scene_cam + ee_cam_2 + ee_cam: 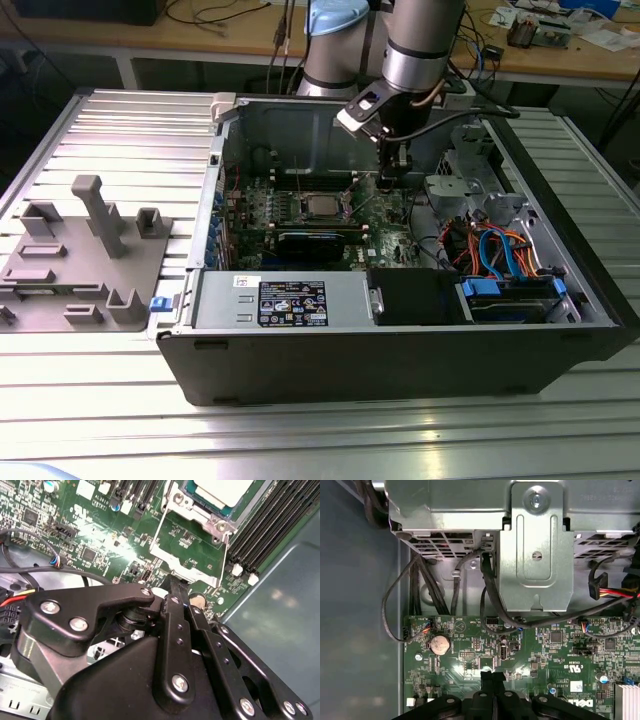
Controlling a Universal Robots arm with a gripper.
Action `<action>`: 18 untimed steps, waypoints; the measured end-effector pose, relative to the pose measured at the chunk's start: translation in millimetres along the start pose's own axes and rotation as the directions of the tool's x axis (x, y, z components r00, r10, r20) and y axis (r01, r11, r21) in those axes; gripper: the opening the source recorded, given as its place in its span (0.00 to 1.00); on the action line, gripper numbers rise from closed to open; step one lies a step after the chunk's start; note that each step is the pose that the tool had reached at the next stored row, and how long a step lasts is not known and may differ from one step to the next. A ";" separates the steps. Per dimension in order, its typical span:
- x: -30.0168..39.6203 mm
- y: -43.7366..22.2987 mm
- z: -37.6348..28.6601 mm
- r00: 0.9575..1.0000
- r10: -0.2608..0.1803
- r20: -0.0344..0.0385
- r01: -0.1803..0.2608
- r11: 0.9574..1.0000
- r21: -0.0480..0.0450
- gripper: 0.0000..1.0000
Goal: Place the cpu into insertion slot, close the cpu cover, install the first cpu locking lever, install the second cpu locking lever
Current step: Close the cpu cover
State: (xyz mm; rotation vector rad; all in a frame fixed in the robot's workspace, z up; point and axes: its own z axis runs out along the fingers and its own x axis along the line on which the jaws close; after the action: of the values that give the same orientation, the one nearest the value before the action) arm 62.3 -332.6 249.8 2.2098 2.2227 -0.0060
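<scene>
Green motherboard (95, 527) beneath: gripper (173, 584) jaws pressed together beside the open cpu cover (187, 569), cpu (222, 490) just beyond

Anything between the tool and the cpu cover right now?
Nothing visible. In the second wrist view the shut tool sits right at the edge of the open cpu cover; the cpu already lies in the insertion slot.
</scene>
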 end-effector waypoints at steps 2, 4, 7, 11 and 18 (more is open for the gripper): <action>0.0 -0.1 0.0 1.000 0.000 0.000 0.000 1.000 0.000 0.11; 0.1 -0.6 0.0 1.000 0.000 0.000 0.000 1.000 0.000 0.11; 0.1 -1.3 0.0 1.000 0.000 0.000 0.000 1.000 0.000 0.11; 0.1 -3.3 0.0 1.000 0.000 0.000 0.000 1.000 0.000 0.11; 0.1 -5.5 0.0 1.000 0.000 0.000 0.000 1.000 0.000 0.11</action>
State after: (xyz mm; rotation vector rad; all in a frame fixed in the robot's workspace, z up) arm 56.8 -332.5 249.7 2.2096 2.2230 -0.0060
